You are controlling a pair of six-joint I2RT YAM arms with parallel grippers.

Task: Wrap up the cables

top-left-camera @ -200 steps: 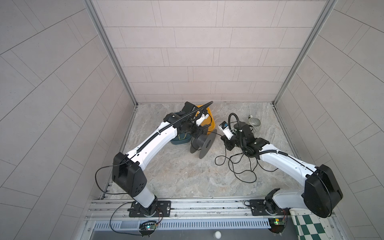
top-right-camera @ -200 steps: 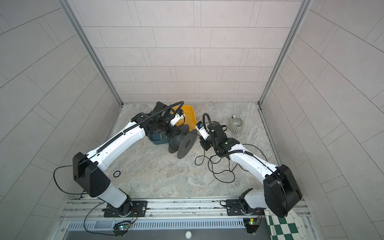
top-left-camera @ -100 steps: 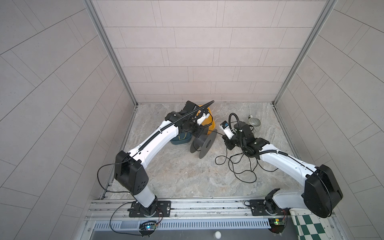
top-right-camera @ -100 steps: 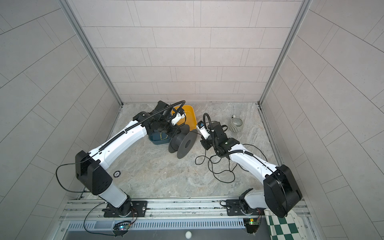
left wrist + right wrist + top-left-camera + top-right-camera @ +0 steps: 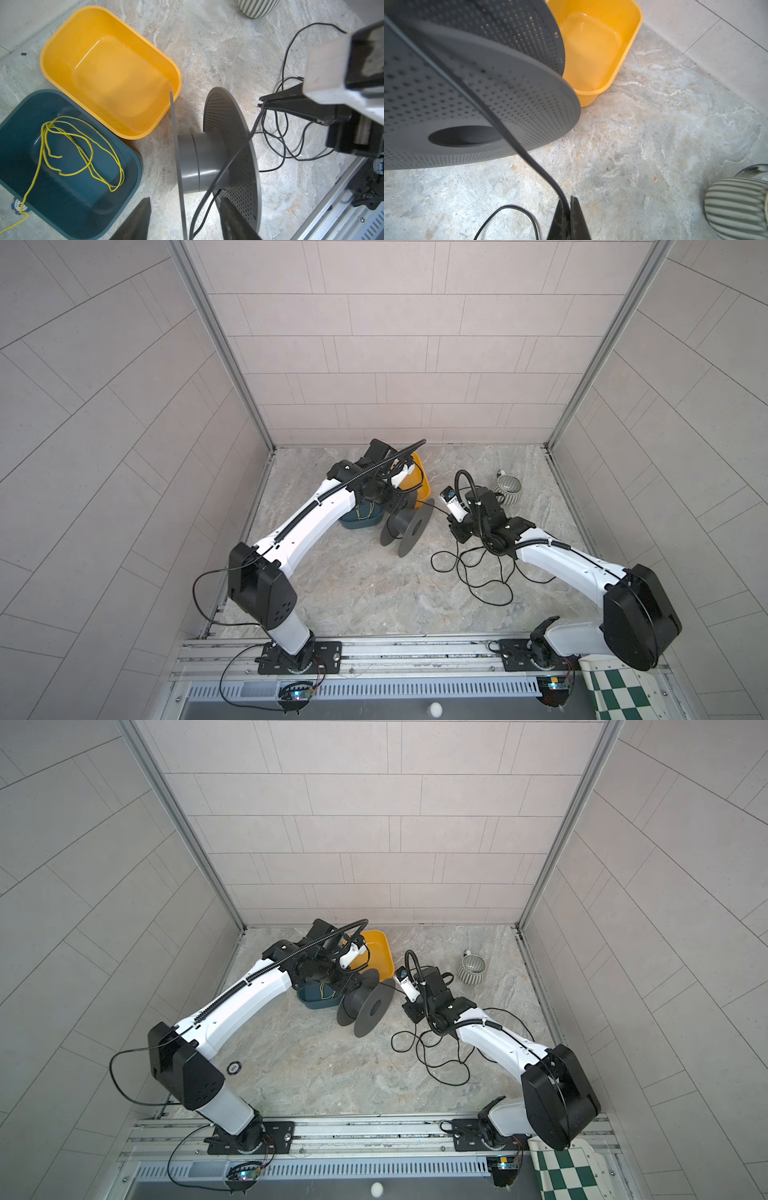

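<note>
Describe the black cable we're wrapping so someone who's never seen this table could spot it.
Find the grey perforated spool beside the yellow tub. The cable is the thin black wire running across its hub to the right gripper, slack looping on the stone beyond. Its lookalike, the cord in the teal tub, is yellow.

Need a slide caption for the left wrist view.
Right gripper pinches black cable across grey spool; left gripper open astride its flange.

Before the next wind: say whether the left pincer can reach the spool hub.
Likely yes: the open left pincer hangs right over the grey spool, with only the black cable crossing between.
</note>
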